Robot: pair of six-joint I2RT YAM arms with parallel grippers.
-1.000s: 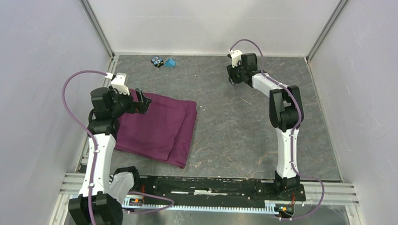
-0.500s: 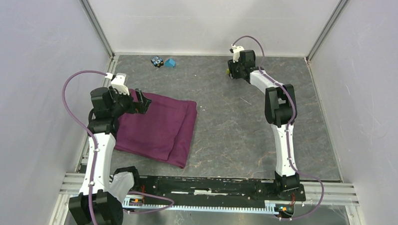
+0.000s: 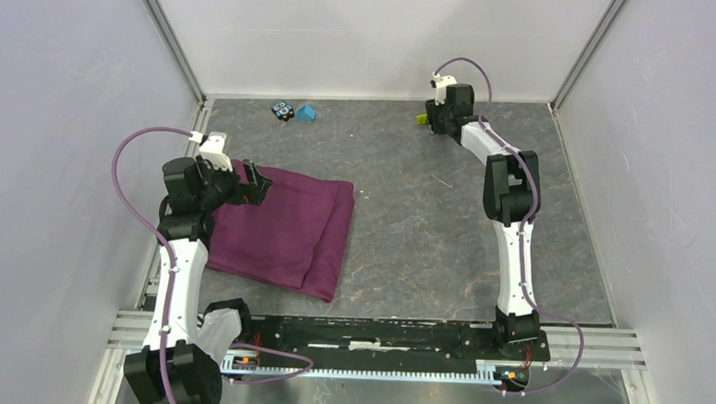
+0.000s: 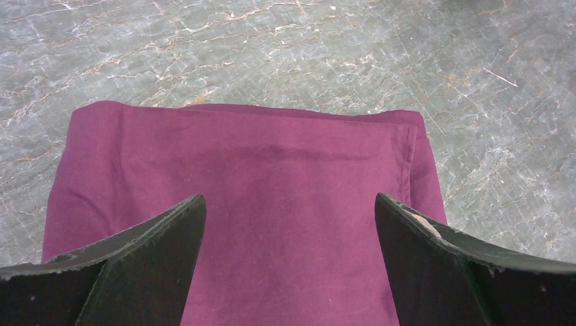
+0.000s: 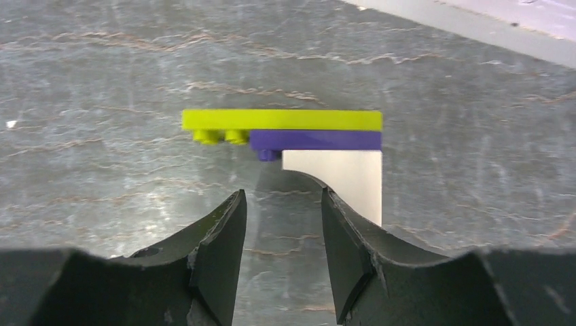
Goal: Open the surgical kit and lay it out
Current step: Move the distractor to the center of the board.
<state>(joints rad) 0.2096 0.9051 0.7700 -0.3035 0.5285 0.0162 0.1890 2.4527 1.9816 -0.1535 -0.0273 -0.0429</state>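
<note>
Left tool (image 4: 289, 200) wide over folded purple wrap (image 4: 238, 153), likely to catch a flap; right tool (image 5: 282, 197) part-open, empty, well off wrap.

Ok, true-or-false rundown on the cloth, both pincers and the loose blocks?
The dark-purple cloth wrap lies folded on the table. True.
The left pincer is clamped on the cloth. False: it is wide open over it, gripping nothing.
The right pincer points at the small yellow, purple and white block. True.
The right pincer holds that block. False: its jaws are apart and empty; the block lies just beyond them.
The small blue and black blocks sit on the cloth. False: they lie near the far edge, apart from it.
</note>
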